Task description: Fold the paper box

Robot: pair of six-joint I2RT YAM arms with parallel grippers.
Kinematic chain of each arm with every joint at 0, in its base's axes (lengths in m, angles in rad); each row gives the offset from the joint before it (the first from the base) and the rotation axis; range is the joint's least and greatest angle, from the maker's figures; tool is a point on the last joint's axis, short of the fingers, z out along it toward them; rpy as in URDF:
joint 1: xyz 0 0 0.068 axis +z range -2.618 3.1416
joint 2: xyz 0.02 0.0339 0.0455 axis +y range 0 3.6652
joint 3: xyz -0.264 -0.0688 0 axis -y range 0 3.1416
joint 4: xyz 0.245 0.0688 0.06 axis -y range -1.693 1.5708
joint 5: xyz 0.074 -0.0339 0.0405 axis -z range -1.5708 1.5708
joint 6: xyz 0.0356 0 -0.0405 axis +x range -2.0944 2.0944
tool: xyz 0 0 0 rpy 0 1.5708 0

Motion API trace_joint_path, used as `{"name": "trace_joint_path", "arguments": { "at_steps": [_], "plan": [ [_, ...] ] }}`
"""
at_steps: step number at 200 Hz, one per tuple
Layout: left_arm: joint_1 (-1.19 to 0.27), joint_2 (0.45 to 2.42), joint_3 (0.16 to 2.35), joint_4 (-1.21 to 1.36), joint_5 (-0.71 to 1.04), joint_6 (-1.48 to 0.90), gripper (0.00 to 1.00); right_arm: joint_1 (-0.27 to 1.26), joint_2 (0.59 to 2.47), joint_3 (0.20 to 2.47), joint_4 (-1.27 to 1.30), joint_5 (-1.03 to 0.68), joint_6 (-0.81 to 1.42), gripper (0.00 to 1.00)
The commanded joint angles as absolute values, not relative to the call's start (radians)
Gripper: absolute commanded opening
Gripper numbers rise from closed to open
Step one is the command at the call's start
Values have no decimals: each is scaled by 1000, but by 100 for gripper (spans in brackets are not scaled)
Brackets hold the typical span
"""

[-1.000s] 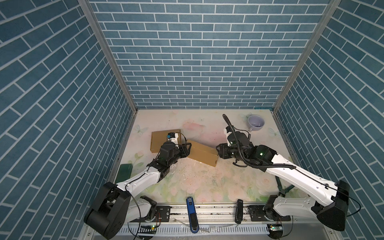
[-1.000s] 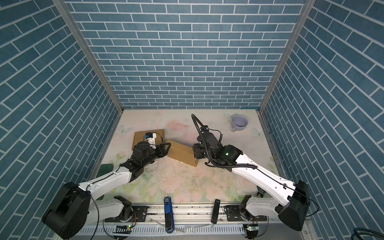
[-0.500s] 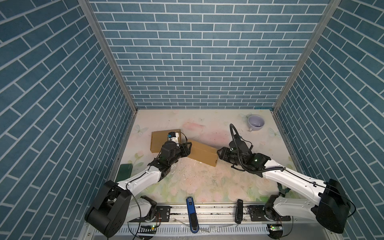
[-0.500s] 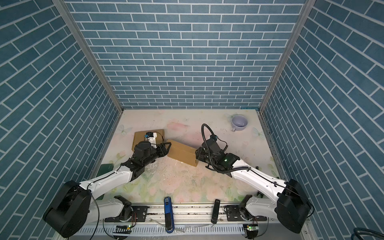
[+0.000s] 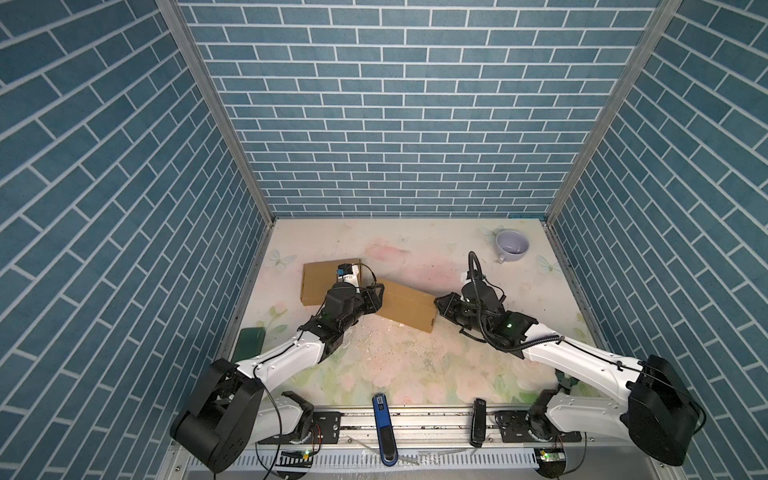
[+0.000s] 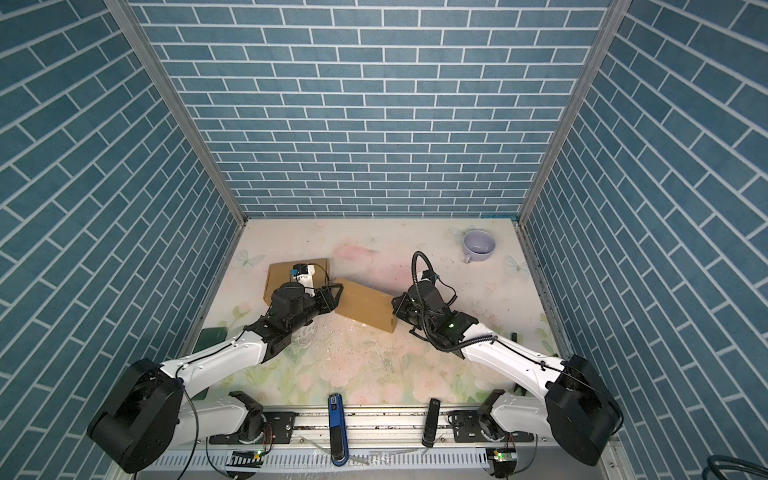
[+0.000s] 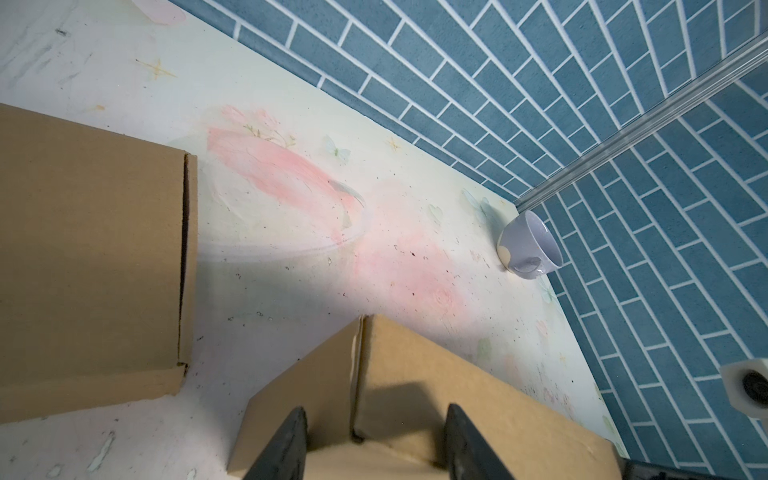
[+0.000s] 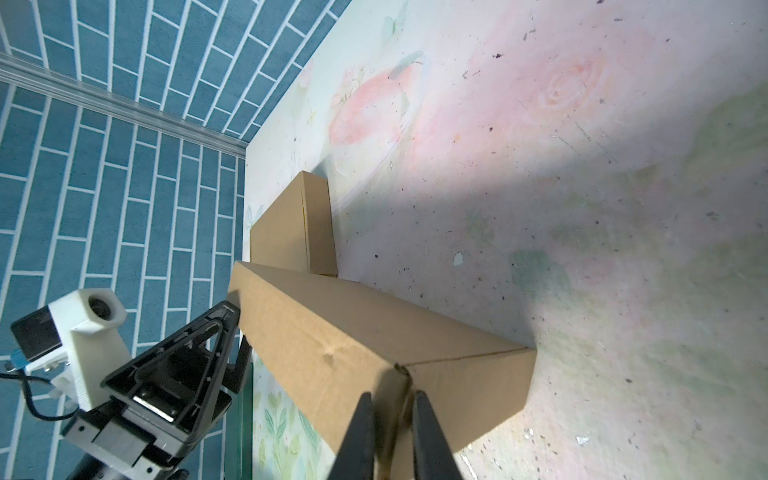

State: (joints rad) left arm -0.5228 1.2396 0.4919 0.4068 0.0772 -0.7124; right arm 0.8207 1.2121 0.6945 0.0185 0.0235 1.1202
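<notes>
The brown paper box (image 5: 405, 305) lies closed and slanted on the floral mat, in both top views (image 6: 363, 305). My left gripper (image 5: 376, 297) is at its left end. In the left wrist view its jaws (image 7: 375, 409) straddle that end's corner, one dark finger (image 7: 291, 444) on each face, half open. My right gripper (image 5: 438, 305) is at the box's right end. In the right wrist view its jaws (image 8: 392, 395) stand narrow and pinch the cardboard at the box's corner (image 8: 332, 332).
A second flat cardboard box (image 5: 320, 282) lies behind the left gripper, close to the held box. A lilac mug (image 5: 512, 246) stands at the back right corner. A dark green pad (image 5: 249, 343) lies by the left wall. Brick walls close three sides.
My right arm has dropped lower and reached in to the box's right end, and its jaws have closed from wide to narrow on the corner. The left arm and box have hardly moved.
</notes>
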Motion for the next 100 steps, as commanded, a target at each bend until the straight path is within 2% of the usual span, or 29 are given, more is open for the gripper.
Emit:
{"name": "trace_joint_path", "arguments": {
  "at_steps": [1, 44, 100],
  "plan": [
    [-574, 1261, 434, 219, 117, -715, 52, 828, 1217, 650, -87, -27, 1076, 14],
    [-624, 1128, 389, 111, 99, -756, 51, 845, 1168, 662, -213, -40, 966, 15],
    [-709, 921, 309, -77, 92, -831, 51, 921, 1135, 634, -289, -13, 964, 17]
  ]
}}
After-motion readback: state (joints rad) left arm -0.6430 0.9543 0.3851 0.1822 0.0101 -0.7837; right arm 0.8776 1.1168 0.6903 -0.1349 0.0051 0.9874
